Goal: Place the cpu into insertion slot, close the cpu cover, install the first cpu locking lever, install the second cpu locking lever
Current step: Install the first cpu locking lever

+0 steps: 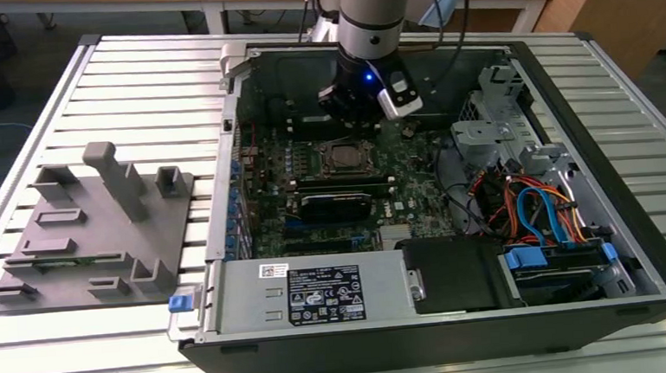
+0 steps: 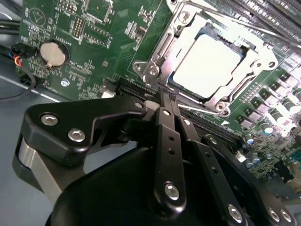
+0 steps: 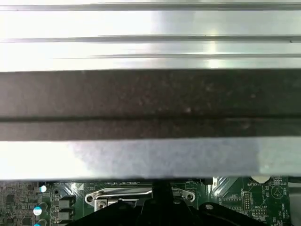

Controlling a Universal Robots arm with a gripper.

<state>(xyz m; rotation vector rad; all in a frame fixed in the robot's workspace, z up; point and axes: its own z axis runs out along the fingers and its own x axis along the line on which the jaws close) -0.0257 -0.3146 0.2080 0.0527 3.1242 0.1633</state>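
Arm: the Universal Robots arm comes down into the open computer case (image 1: 435,341), over the far part of the motherboard (image 2: 94,28).
Gripper: in the exterior view the gripper (image 1: 355,123) hangs just above the far edge of the socket; in the second wrist view the gripper (image 2: 165,96) shows its two black fingers (image 2: 162,136) pressed together at the tips, right at the socket's corner. Whether anything thin is pinched between them cannot be told.
cpu: the cpu (image 2: 207,59) lies flat inside the socket, its pale metal top facing up.
cpu cover: the cpu cover (image 2: 251,59) is folded down over the chip, which shows through its square window.
insertion slot: the insertion slot (image 1: 341,158) sits in the green board, near the middle of the case.
Levers: how they stand cannot be told.
Coin cell: a round silver battery (image 2: 51,52) sits in its holder on the board, well apart from the socket.
Power supply: the grey box (image 1: 247,300) fills the near side of the case.
Writing: a small white sticker (image 1: 272,270) and a larger black label (image 1: 326,295) sit on the power supply; white lettering is printed across the board.
Cables: blue cables (image 1: 537,209) run at the exterior view's right.
Fixture: a grey moulded tray (image 1: 94,244) lies on the slatted table (image 1: 129,69), at the exterior view's left.
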